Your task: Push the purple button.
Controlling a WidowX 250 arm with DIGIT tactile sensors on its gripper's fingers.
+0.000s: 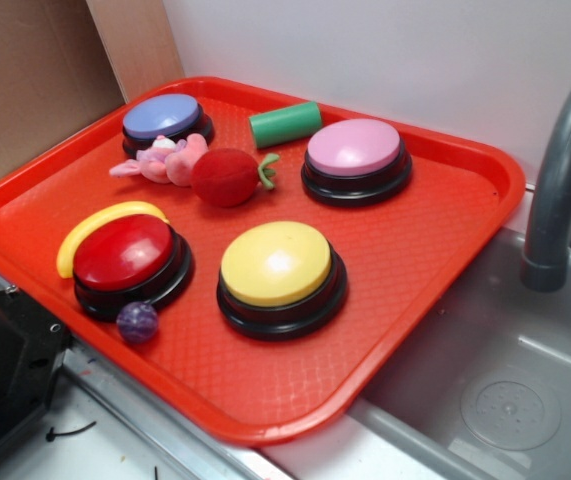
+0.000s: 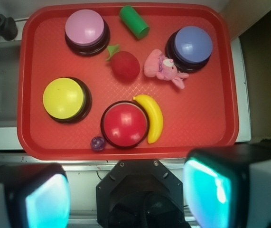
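Tray (image 1: 445, 250): red, with a raised rim, lying beside a grey sink (image 1: 525, 400); it carries every item below.
Purple button (image 1: 163, 118): periwinkle dome on a black base, in the tray's far left corner in the exterior view; upper right (image 2: 192, 45) in the wrist view.
Pink toy (image 1: 165, 160): a small plush lying just in front of the purple button, touching or nearly touching its base.
Strawberry (image 1: 225, 177): red plush with a green stalk, beside the pink toy, near the tray's middle.
Green cylinder (image 1: 285, 124): on its side near the far rim, between the purple and pink buttons.
Pink button (image 1: 355, 150): far right part of the tray.
Yellow button (image 1: 277, 265): near side, right of the red one.
Red button (image 1: 125, 253): near left, with a banana (image 1: 90, 230) curved against its far side.
Ball (image 1: 137, 322): small, purple, just at the red button's near edge.
Gripper (image 2: 126, 199): spread wide, holding nothing, its fingers (image 2: 45, 199) framing the bottom of the wrist view, high above the tray's near rim and well apart from the purple button.
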